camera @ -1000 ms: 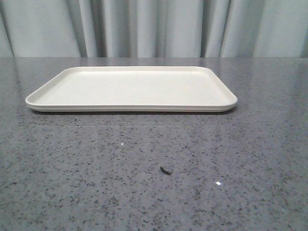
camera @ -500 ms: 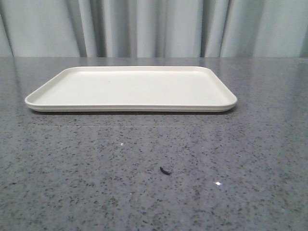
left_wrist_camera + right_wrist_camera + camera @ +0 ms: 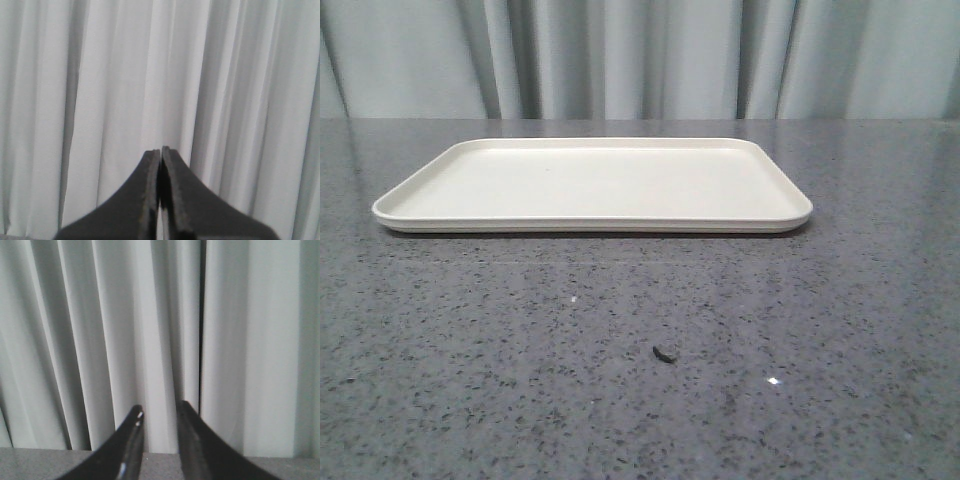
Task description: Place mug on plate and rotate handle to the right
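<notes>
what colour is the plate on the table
Plain cream-white, no pattern; the plate shows best in the front view.

No text, label, brand, number or sign can be read anywhere in these views. The plate (image 3: pixel 592 185) shows a plain cream surface, the counter (image 3: pixel 820 330) only grey speckle, and the curtain (image 3: pixel 150 75) only bare folds.

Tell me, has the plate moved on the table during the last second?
No. The plate keeps its place against the dark speck on the table and the curtain behind.
</notes>
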Robot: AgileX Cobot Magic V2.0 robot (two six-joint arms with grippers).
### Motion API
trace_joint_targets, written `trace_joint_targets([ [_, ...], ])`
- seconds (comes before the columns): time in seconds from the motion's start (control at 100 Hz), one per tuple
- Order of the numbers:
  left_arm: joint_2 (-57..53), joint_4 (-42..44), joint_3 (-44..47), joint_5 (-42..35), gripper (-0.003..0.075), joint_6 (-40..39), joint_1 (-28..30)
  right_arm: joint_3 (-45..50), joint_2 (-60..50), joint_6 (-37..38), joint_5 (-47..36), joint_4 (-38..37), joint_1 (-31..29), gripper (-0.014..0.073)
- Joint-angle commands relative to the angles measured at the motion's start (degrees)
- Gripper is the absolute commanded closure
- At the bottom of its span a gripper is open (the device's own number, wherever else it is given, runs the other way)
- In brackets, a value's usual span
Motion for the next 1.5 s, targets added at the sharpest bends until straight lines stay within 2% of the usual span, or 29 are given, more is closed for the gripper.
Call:
trace_joint_targets([
  [0.0, 4.64, 0.6, -5.82, -0.15, 0.0738, -0.01, -0.33, -4.67, 2.92, -0.33, -3.09, -0.35, 0.88, 0.0239],
  [0.11, 8.86, 0.73, -10.2, 3.47, 0.0737, 0.08, -0.33, -6.69, 4.42, -0.33, -3.57, -0.35, 0.93, 0.0141],
  [0.21, 11.55, 0.73, -13.62, 5.37, 0.0728, 0.08, -0.33, -6.69, 4.47, -0.4, -4.8, -0.35, 0.93, 0.0132],
  [0.28, 13.07, 0.73, -15.68, 7.36, 0.0687, 0.08, -0.33, -6.69, 4.4, -0.4, -4.8, -0.35, 0.93, 0.0132],
  [0.37, 14.45, 0.57, -17.37, 9.0, 0.0596, 0.08, -0.33, -6.63, 4.4, -0.44, -5.56, -0.35, 0.93, 0.0132],
  [0.54, 15.47, 0.86, -18.94, 9.84, 0.0359, 0.3, -0.33, -6.63, 4.4, -0.44, -8.02, -0.35, 0.88, 0.0132],
  [0.64, 15.47, 1.16, -19.09, 9.95, 0.0283, 1.95, -0.33, -6.63, 4.4, -0.44, -9.16, -0.35, 0.88, 0.0132],
  [0.98, 15.47, -0.13, -19.14, 9.75, 0.0277, 1.95, -0.33, -6.63, 4.4, -0.44, -9.41, -1.41, 0.88, 0.0132],
  [1.1, 15.54, 0.69, -19.39, 10.63, 0.0277, 1.95, -0.33, -8.0, 4.87, -0.44, -6.94, -3.48, 0.88, 0.0132],
  [1.491, 24.65, 14.61, -30.57, 35.48, 0.0278, 1.95, -0.33, -17.46, 10.02, -0.44, 3.27, -8.63, 0.88, 0.0136],
])
